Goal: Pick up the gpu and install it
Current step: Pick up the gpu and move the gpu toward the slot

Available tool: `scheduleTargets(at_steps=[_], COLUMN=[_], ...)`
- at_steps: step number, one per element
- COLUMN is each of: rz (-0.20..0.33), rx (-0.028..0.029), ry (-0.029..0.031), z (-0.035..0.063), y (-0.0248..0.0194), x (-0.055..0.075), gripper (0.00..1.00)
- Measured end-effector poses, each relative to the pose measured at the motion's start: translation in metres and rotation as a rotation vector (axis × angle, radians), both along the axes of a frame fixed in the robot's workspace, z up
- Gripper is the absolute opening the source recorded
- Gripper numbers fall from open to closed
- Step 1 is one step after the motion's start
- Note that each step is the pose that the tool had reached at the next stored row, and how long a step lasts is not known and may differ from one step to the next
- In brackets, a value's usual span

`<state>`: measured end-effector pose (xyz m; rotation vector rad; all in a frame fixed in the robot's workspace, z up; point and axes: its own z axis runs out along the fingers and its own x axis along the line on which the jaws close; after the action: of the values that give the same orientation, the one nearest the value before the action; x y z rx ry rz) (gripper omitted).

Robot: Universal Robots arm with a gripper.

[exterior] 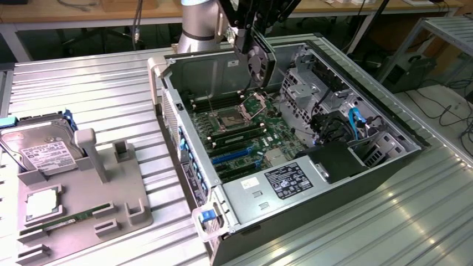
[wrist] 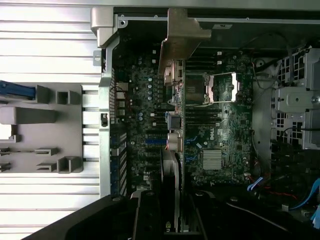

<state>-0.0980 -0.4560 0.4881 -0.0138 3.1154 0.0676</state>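
End effector point(exterior: 248, 40) clenched on the gpu point(exterior: 260, 62); card held on edge, hanging over the open computer case point(exterior: 318, 221) near its far wall. Wrist view: silver end bracket point(wrist: 181, 35) leads, card over the motherboard point(wrist: 145, 110), just beside the CPU socket point(wrist: 210, 89). Hard drive point(exterior: 43, 149) and RAM stick point(exterior: 70, 217) sit in the grey holder point(exterior: 126, 221) on the tabletop point(exterior: 88, 94), at the exterior view's left.

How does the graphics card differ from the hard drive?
The graphics card hangs on edge in the gripper above the open case; the hard drive leans in the grey holder. The card is dark; the drive is silver with a white label. Both are flat and rectangular.
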Motion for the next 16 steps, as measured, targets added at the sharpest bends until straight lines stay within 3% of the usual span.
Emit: scheduleTargets(at_steps=[16], rz=[0.0], rx=[0.0], ry=[0.0], z=[0.0], y=[0.0], x=[0.03], gripper=[0.27])
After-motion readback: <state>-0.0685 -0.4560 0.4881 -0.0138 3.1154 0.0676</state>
